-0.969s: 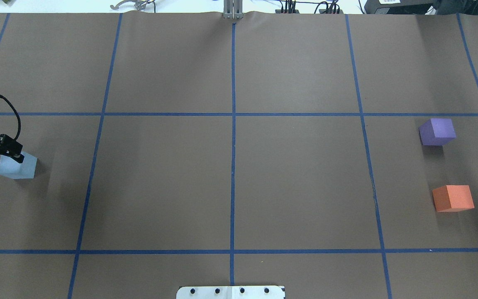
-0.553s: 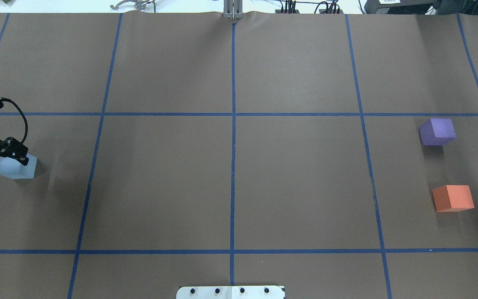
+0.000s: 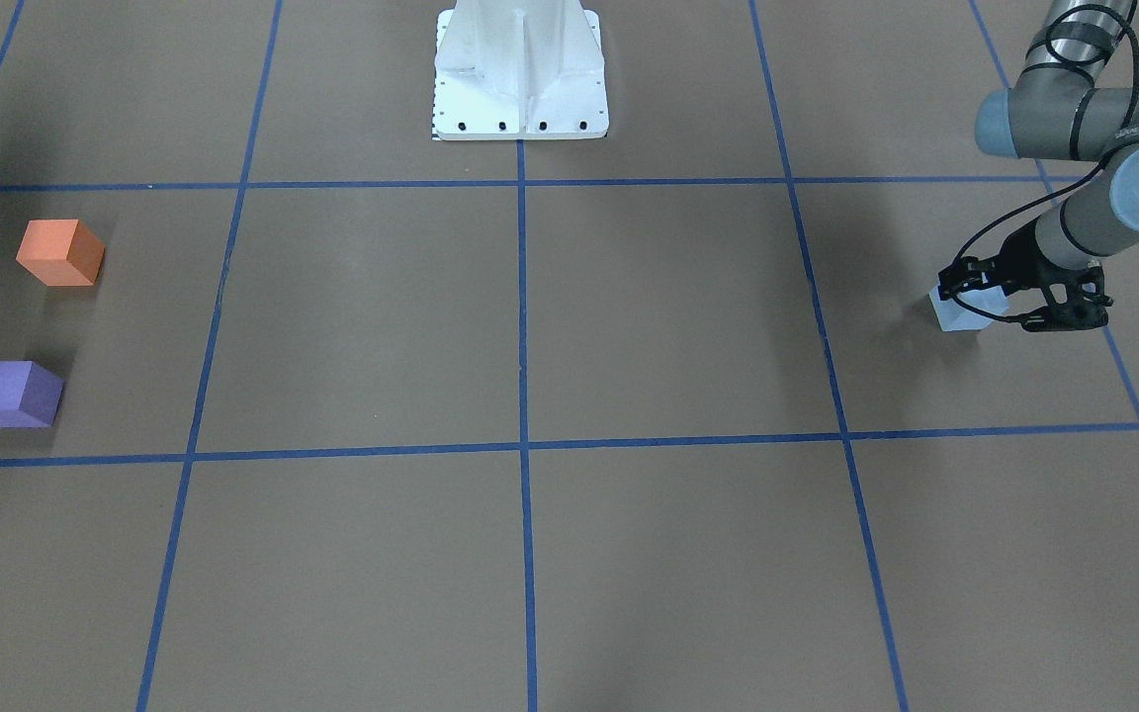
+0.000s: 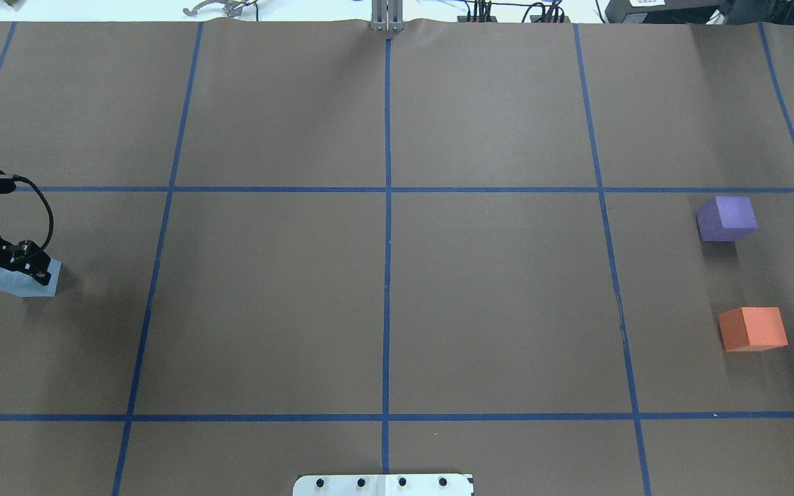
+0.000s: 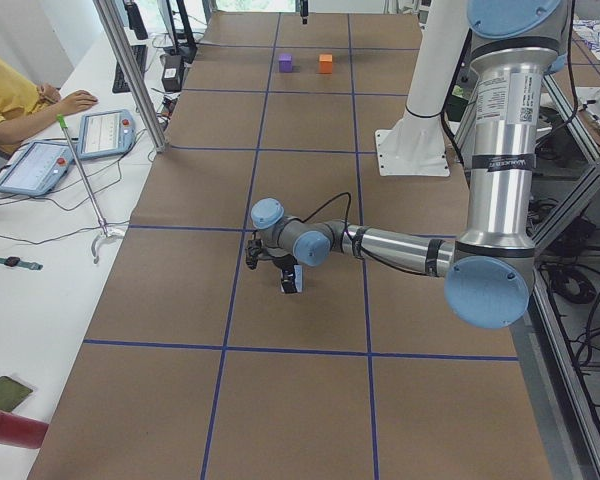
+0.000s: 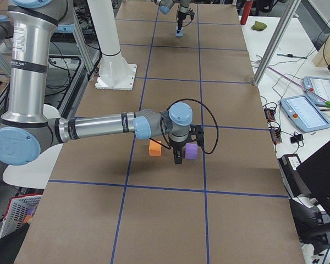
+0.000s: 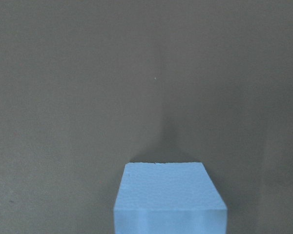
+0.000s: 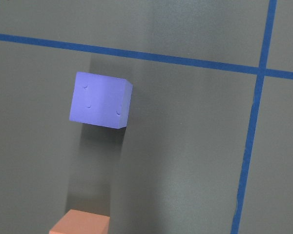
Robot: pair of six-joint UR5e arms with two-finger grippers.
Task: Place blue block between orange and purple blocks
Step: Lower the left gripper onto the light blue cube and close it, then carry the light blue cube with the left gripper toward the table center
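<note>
The light blue block sits on the brown table at the far left; it also shows in the front view and low in the left wrist view. My left gripper is down over it, jaws open and astride it. The purple block and the orange block sit apart at the far right, with a gap between them. My right gripper shows in the exterior right view and at the top edge of the exterior left view, hovering over those two blocks; I cannot tell whether it is open. Its wrist view shows the purple block and the orange block.
Blue tape lines divide the brown table into squares. The robot's white base plate stands at the middle of the near edge. An operator with tablets sits beyond the far edge.
My left gripper has come down and slightly right over the blue block, covering more of its top. The blocks have not moved.
</note>
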